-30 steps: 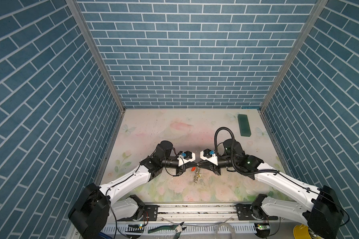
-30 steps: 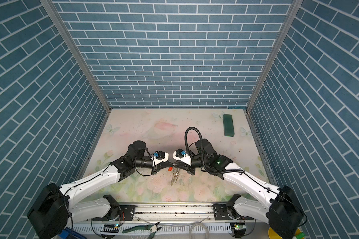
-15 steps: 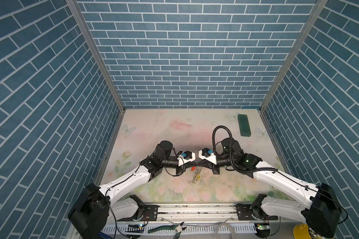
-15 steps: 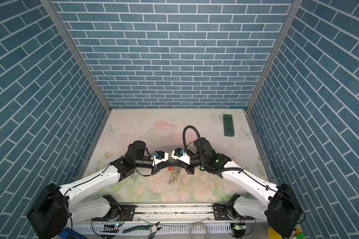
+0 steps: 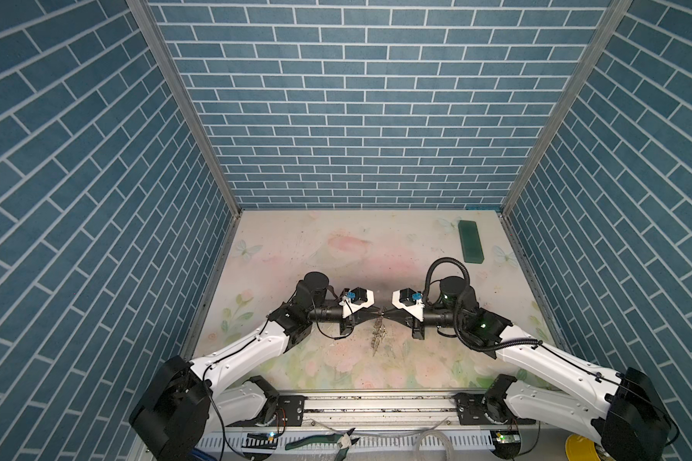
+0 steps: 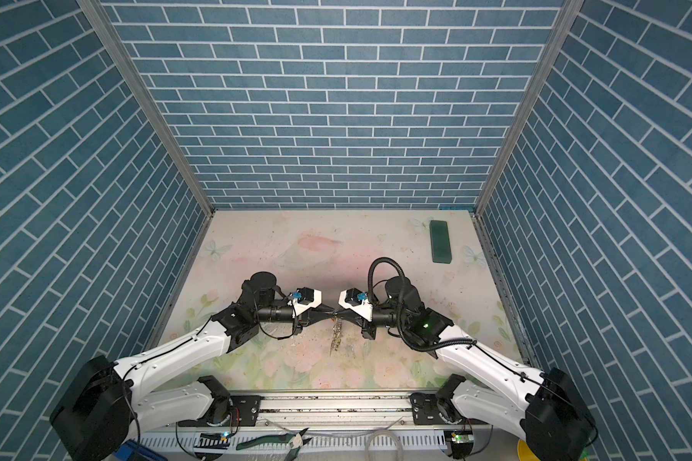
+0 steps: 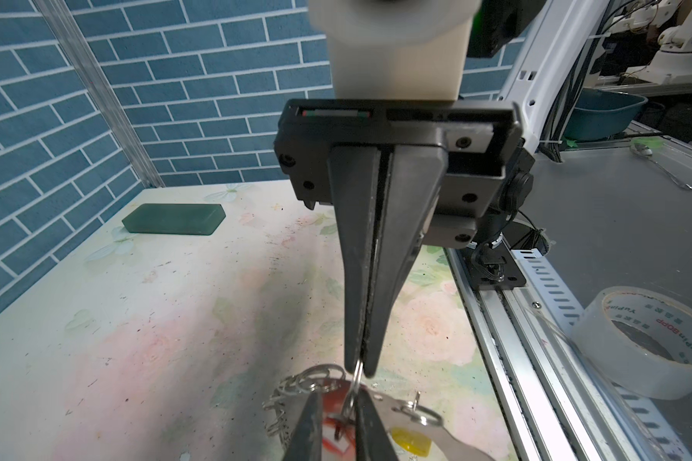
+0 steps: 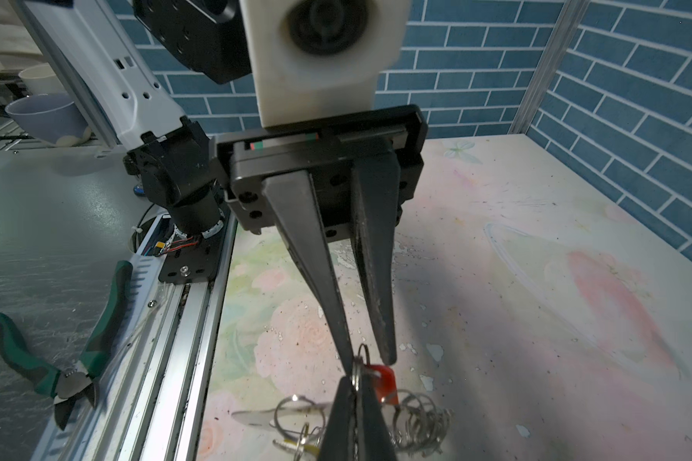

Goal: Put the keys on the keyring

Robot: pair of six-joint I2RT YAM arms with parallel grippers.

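Keyring [image 7: 354,385] thin, half-hidden in right pincer [image 7: 361,369].

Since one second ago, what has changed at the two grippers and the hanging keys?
The right gripper closed on the thin silver wire ring and drew slightly back. The left gripper opened a little around that ring. The red-headed key and yellow-headed key turned as they hung; the dark green rectangular block stayed put.

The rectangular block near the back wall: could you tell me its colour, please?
The block is dark green, clearest in the left wrist view.
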